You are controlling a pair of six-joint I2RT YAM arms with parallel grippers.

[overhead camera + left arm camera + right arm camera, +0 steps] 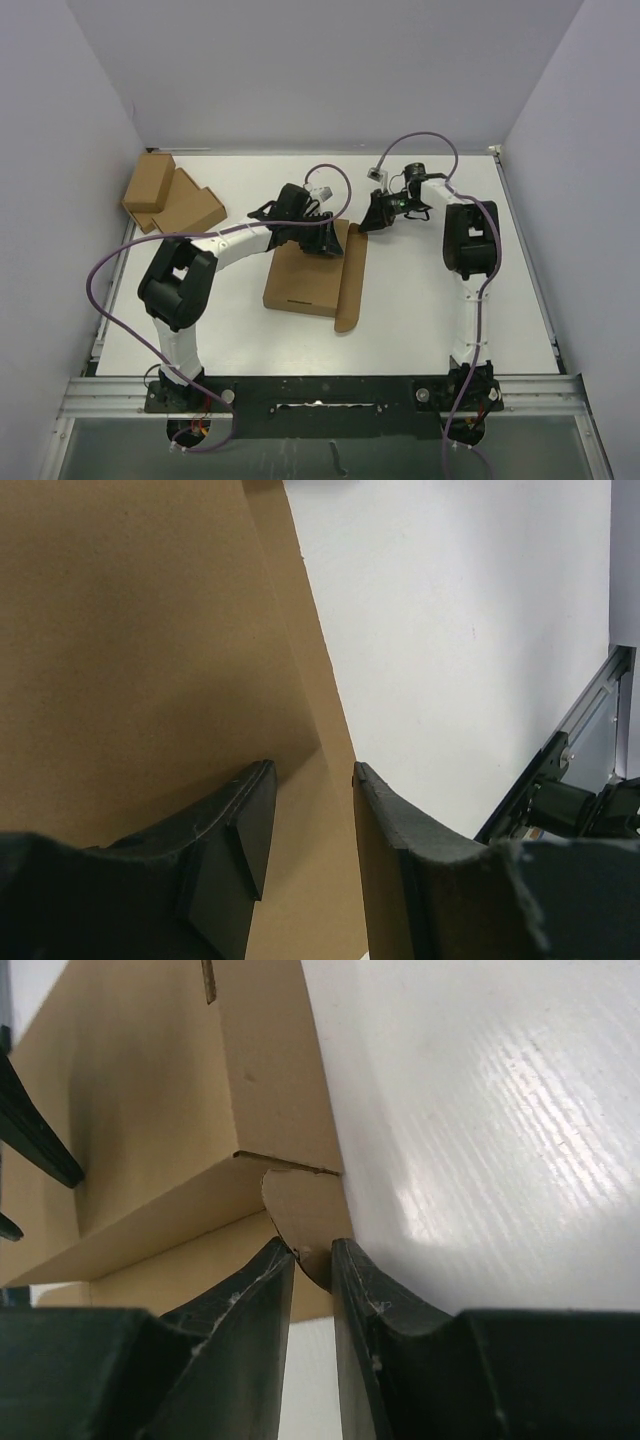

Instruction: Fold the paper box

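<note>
Your white table [420, 300] carries the paper box [305, 280] near its centre, a long flap running along its 3 o'clock side. At 10 o'clock you have two smaller cardboard boxes [170, 198], touching each other near the far-left corner.

At ten o'clock on the white table [430, 290], a small brown cardboard box [148, 180] close to the wall. Touching it on its four o'clock side, a flatter brown box [192, 208]. Pale lilac walls [300, 70] at nine, twelve and three o'clock. Along the six o'clock edge, a metal rail [320, 385].
</note>
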